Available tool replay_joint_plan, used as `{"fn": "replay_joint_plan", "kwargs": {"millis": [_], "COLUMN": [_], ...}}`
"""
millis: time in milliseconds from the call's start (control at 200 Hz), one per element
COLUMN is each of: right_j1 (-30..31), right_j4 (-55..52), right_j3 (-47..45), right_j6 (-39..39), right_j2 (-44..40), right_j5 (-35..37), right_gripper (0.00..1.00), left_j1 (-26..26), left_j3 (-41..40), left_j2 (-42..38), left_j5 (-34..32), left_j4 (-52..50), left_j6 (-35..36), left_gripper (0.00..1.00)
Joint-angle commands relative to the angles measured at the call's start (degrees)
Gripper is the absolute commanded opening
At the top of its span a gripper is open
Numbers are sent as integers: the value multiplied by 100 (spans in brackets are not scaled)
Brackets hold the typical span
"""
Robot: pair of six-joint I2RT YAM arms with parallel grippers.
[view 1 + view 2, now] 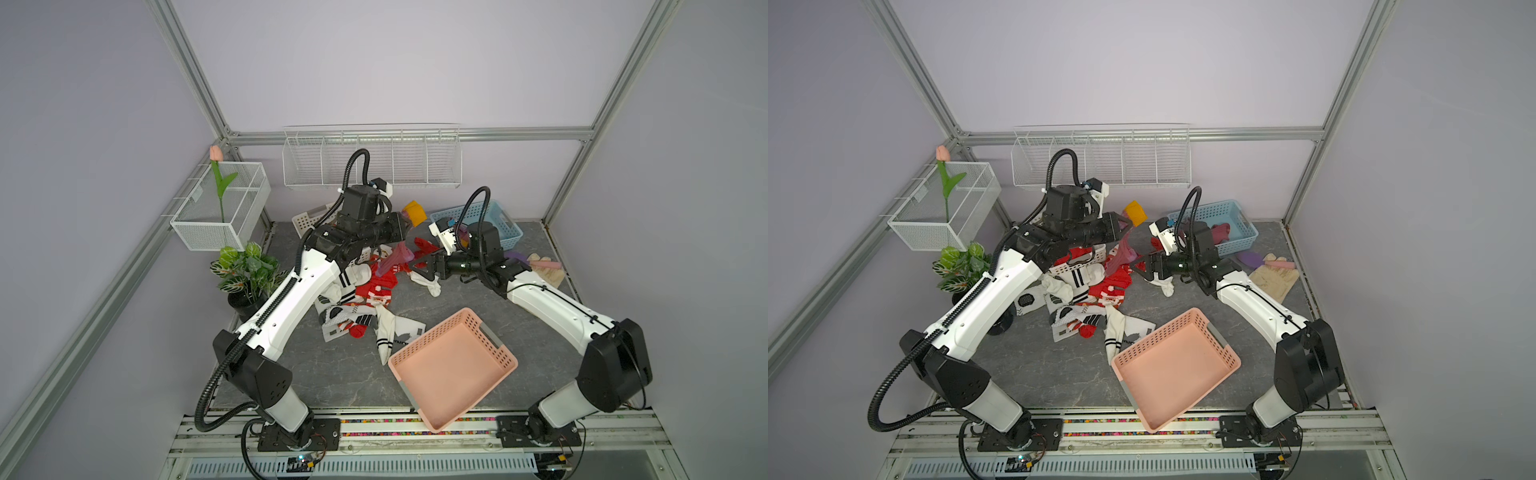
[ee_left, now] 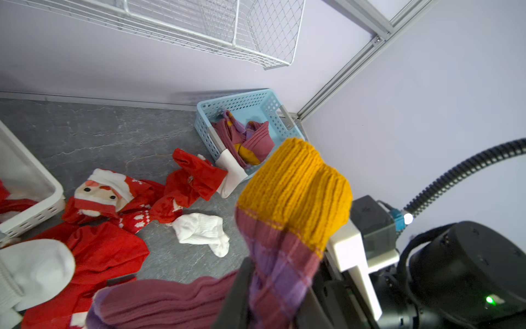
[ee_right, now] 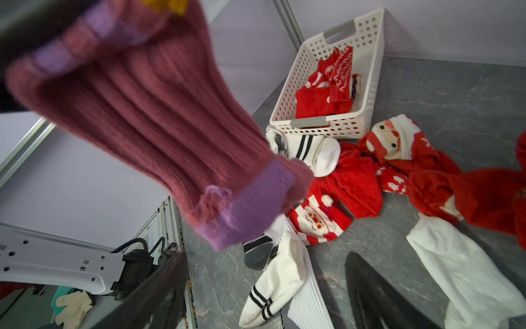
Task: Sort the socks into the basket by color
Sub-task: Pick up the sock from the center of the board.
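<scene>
Maroon sock [image 1: 395, 258], orange cuff, one: pinched in the closed left hand [image 1: 401, 227] and hanging clear of the desk [image 1: 353, 374], apparently for transfer. Right hand [image 1: 417, 268], one: spread wide, holding nothing, just beside the dangling toe, likely to receive it. Loose socks [image 1: 376, 291], red and white, beneath both hands: tangled, count unclear. Baskets, three: blue basket [image 1: 509, 232] behind the right hand, maroon socks inside, probable destination; white basket [image 3: 367, 85] by the left hand, red socks; pink basket [image 1: 494, 345] at the front, nothing in it.
</scene>
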Motion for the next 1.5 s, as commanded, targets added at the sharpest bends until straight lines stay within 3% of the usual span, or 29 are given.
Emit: {"fn": "replay_joint_plan", "kwargs": {"millis": [0,245,375,475,590,650,900,930,1015,1080,1324,1494], "right_j1": [159,400,400,406,405,398,324,297,230,136,-348,-820], "right_j4": [759,1088,1440,1528,1475,1340,863,788,528,352,-350,-842], "right_j3": [-110,-20,-127,-52,84,169,144,154,203,255,532,935], "right_j6": [-144,-275,-171,-118,-92,-123,-54,-35,0,85,212,221], "right_j2": [-178,-37,-21,29,114,135,-24,-53,-111,-134,-235,-63], "right_j5": [248,897,1255,1417,1411,1380,1367,1339,1288,1193,1210,1400], "right_gripper": [88,89,100,79,29,8,7,7,7,7,7,7], "left_j1": [22,19,25,24,25,37,210,224,269,288,391,438], "left_j3": [-53,-308,-467,-535,-579,-608,-777,-794,-876,-946,-1208,-1507], "left_j2": [-97,-117,-156,-191,-218,-246,-386,-393,-430,-461,-601,-764], "left_j5": [435,912,1050,1116,1141,1116,833,767,594,455,-9,-209], "left_j4": [458,971,1241,1326,1363,1350,1116,1037,865,768,370,297], "left_j6": [-396,-816,-1029,-1095,-1123,-1098,-941,-878,-737,-642,-244,-113], "left_gripper": [0,0,0,0,0,0,0,9,47,63,80,81]}}
